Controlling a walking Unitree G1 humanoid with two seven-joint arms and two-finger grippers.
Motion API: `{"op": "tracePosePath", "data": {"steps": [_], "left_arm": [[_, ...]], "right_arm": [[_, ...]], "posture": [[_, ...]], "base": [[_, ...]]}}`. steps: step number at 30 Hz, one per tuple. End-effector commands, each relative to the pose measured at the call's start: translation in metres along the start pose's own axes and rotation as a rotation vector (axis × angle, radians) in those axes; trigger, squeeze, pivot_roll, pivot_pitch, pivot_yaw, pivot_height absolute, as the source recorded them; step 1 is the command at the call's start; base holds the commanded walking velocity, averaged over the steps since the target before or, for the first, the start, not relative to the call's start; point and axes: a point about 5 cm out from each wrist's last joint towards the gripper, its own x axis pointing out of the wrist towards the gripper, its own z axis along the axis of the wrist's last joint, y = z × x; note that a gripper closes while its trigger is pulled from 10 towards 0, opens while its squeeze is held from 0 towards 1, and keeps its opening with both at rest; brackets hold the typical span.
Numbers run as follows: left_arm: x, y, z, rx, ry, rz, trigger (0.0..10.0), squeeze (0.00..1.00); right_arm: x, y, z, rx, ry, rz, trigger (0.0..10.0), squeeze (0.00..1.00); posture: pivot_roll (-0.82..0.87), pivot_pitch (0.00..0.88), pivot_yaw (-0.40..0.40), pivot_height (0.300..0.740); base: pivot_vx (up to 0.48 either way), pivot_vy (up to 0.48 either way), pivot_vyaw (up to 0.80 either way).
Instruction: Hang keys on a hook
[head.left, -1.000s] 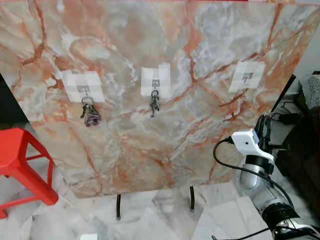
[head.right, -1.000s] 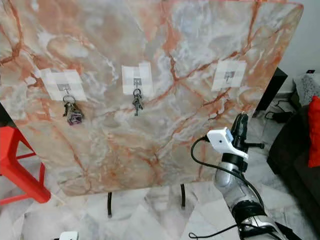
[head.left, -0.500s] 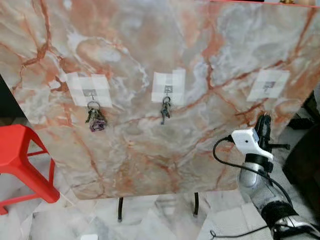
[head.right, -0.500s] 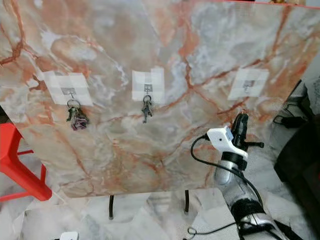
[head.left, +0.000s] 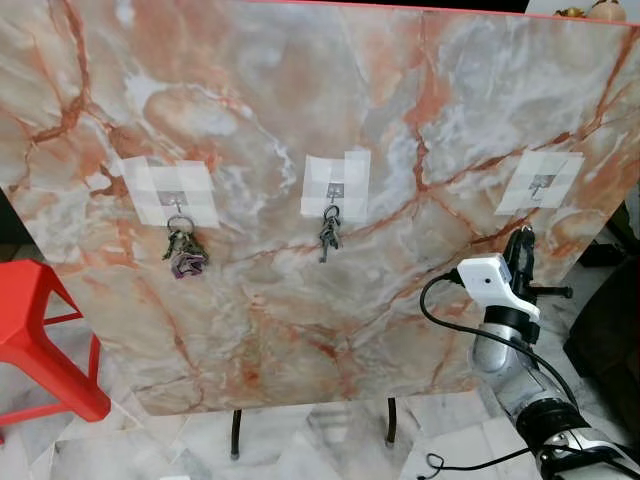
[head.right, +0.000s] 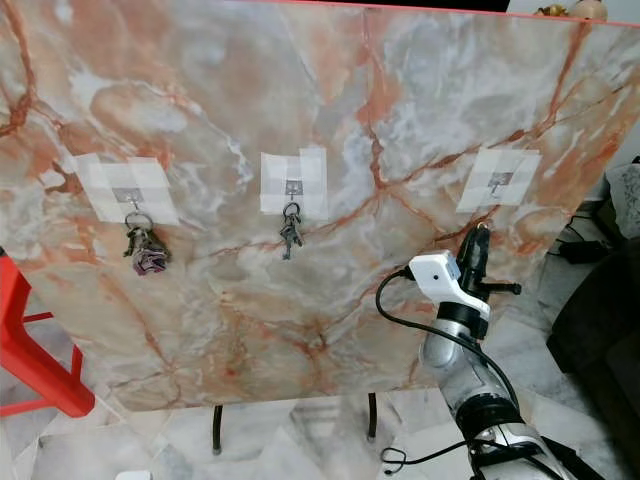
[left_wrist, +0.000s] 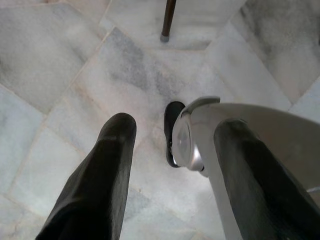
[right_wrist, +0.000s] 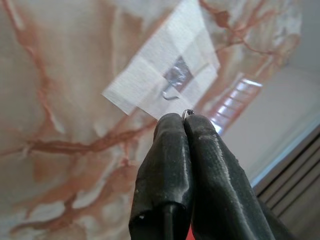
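Against the marble board (head.left: 300, 300), the raised right tool (right_wrist: 184, 119) pinches a key ring (right_wrist: 187, 113) just below the empty hook (right_wrist: 171, 94).

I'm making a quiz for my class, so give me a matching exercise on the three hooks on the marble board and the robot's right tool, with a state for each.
1. left hook
2. middle hook
3. right hook
4. right tool

A. bare
B. dark keys hanging
C. pinching a thin metal ring
D. keys with a purple fob hanging

Pairs: 1-D, 2-B, 3-A, 4-C
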Motion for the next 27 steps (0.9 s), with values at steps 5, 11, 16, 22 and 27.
{"op": "tracePosePath", "data": {"steps": [5,11,16,22,27], "left_arm": [[0.0003,-0.0064,-0.0022,0.004,0.016,-0.022,10.0,0.0],[0.0002,-0.0063,-0.0023,0.003,0.017,-0.021,10.0,0.0],[0.0002,-0.0063,-0.0025,0.003,0.017,-0.021,10.0,0.0],[0.0001,-0.0062,-0.0027,0.004,0.018,-0.022,10.0,0.0],[0.0,-0.0061,-0.0029,0.004,0.018,-0.021,10.0,0.0]], "right_arm": [[0.0022,-0.0043,-0.0054,-0.013,0.018,-0.011,10.0,0.0],[0.0008,-0.0037,-0.008,-0.014,0.036,-0.005,10.0,0.0],[0.001,-0.0046,-0.01,-0.011,0.049,-0.008,10.0,0.0],[0.001,-0.0044,-0.0101,-0.007,0.054,-0.007,10.0,0.0],[0.0008,-0.004,-0.0102,-0.008,0.055,-0.003,10.0,0.0]], "posture": [[0.02,0.0,-0.085,0.74],[0.02,0.0,-0.086,0.74],[0.02,0.0,-0.086,0.74],[0.02,0.0,-0.086,0.74],[0.02,0.0,-0.086,0.74]], "base": [[0.0,0.0,0.0],[0.0,0.0,0.0],[0.0,0.0,0.0],[0.126,0.0,0.0],[0.263,0.0,0.0]]}}
